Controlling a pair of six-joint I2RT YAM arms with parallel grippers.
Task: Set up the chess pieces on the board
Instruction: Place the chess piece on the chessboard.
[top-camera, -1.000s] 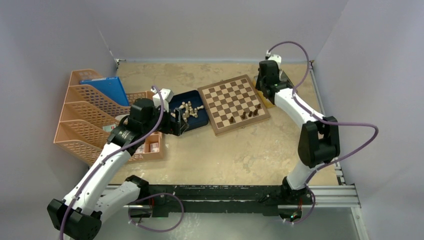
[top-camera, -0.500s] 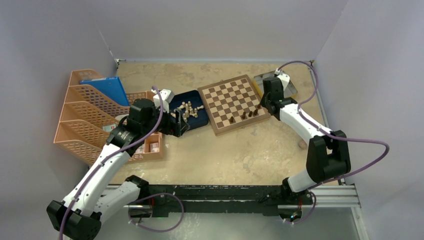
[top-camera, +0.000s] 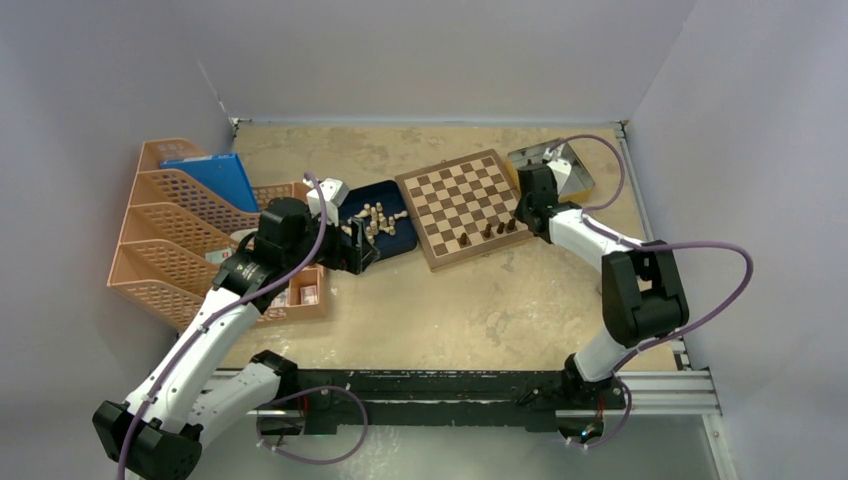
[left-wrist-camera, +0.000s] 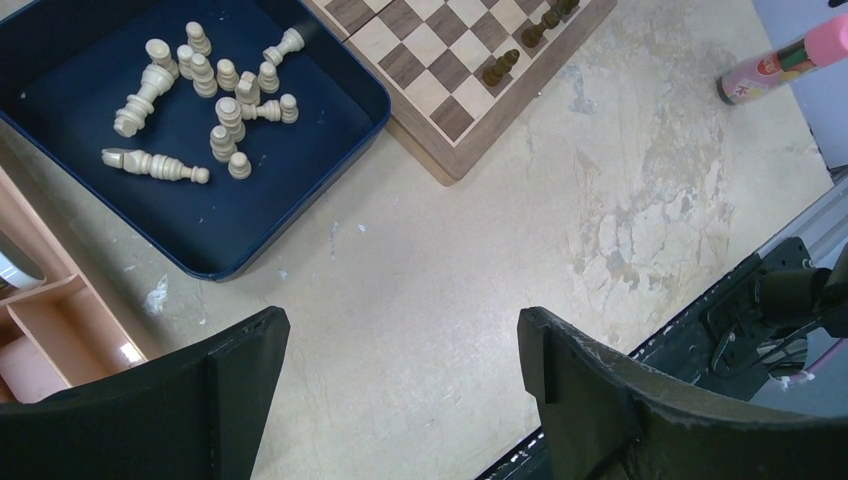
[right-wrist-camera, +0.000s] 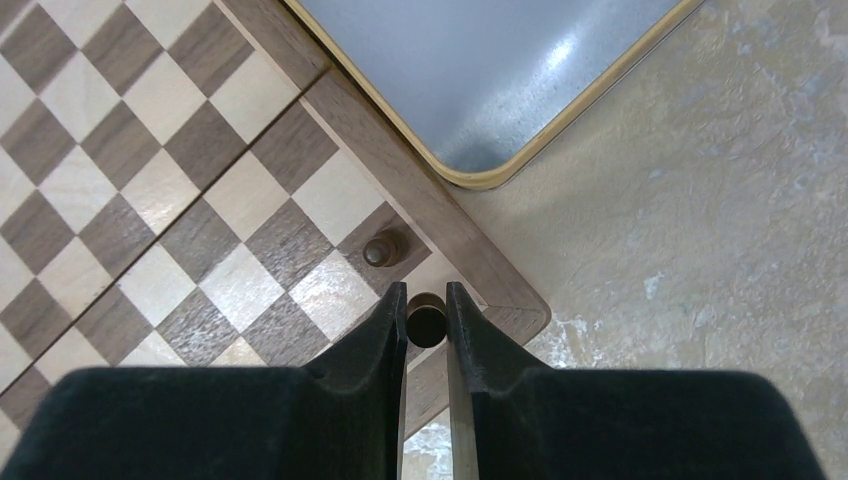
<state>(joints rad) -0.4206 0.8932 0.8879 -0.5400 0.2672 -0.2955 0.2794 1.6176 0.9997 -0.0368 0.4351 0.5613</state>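
The board (top-camera: 462, 206) lies at mid-table with several dark chess pieces (top-camera: 488, 231) along its near edge. My right gripper (right-wrist-camera: 426, 290) is shut on a dark piece (right-wrist-camera: 427, 322), holding it upright over the board's (right-wrist-camera: 150, 190) corner square, beside another dark piece (right-wrist-camera: 383, 249). In the top view the right gripper (top-camera: 521, 214) is at the board's near right corner. My left gripper (left-wrist-camera: 400, 345) is open and empty above bare table, near the dark blue tray (left-wrist-camera: 300, 190) of cream pieces (left-wrist-camera: 225, 110). In the top view the left gripper (top-camera: 352, 250) is by that tray (top-camera: 400, 242).
A silver tin (top-camera: 556, 163) sits just right of the board; its rim (right-wrist-camera: 500, 180) almost touches the board's border. Orange file racks (top-camera: 170, 240) and a small orange box (top-camera: 300, 292) stand at the left. A clear tube with a pink lid stands on the table.
My right arm has swung from the tin at the back right to the board's near right corner. The left arm has not moved.
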